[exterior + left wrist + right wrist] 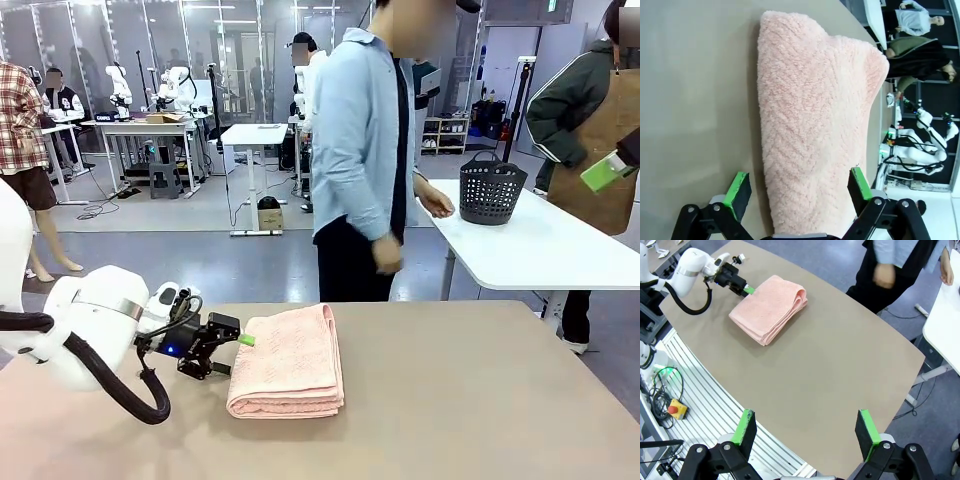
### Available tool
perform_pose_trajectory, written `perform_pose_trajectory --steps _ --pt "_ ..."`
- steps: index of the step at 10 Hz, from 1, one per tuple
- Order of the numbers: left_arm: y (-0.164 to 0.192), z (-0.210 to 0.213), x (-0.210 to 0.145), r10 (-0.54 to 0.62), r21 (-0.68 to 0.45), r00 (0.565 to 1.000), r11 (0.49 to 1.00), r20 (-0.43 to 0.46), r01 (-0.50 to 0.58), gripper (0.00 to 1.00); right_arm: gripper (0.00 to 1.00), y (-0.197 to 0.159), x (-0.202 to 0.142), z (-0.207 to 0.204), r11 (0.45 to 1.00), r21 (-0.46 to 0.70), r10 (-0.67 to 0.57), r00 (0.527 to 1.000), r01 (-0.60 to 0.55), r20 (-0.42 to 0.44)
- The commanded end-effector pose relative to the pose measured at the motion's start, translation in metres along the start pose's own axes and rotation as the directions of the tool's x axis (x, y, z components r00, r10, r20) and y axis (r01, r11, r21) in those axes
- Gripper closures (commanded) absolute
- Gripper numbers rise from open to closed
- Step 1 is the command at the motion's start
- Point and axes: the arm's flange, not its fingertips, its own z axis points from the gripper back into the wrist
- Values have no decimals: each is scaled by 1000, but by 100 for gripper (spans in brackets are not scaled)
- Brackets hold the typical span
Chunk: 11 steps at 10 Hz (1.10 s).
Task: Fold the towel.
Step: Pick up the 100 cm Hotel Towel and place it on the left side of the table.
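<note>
1. The towel [288, 362], folded into a thick stack, is seen on the bench [480, 400].
2. The left gripper [232, 342] is held wide open beside its edge, empty; the right gripper [807, 432] likewise.
3. Soft, limp terry is judged best pinched at an edge.

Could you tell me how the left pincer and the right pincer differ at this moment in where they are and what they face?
The left pincer sits low at the folded towel, its pads straddling one end; the right pincer hangs high over the table, well away from the towel. The left pincer faces along the tabletop; the right pincer looks down on it. Both are open and hold nothing.
</note>
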Motion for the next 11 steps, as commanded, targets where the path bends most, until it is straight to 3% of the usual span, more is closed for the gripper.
perform_pose_trajectory --steps 1,2,3,4,5,6,9,11 --pt "6 -9 -3 10 -104 1000 995 21 -8 0 0 1 0 -1 1000 -10 -17 1000 17 -3" --pt "6 -10 -3 23 -120 1000 993 14 -21 2 0 1 0 -1 1000 -10 -17 1000 17 -3" --pt "5 -12 -4 28 -129 999 991 14 -26 17 0 1 0 -1 1000 -10 -17 1000 17 -3" --pt "4 -14 -4 38 -131 999 991 20 -35 41 0 1 0 -1 1000 -10 -17 1000 17 -3" --pt "5 -17 -4 59 -143 998 988 19 -56 77 0 1 0 -1 1000 -10 -17 1000 17 -3" --pt "5 -18 -4 71 -158 997 985 12 -68 100 0 1 0 -1 1000 -10 -17 1000 17 -3" --pt "5 -17 -4 70 -181 997 981 17 -66 97 0 1 0 -1 1000 -10 -17 1000 17 -3" --pt "3 -17 -4 58 -184 998 981 13 -55 100 0 1 0 -1 1000 -10 -17 1000 17 -3"
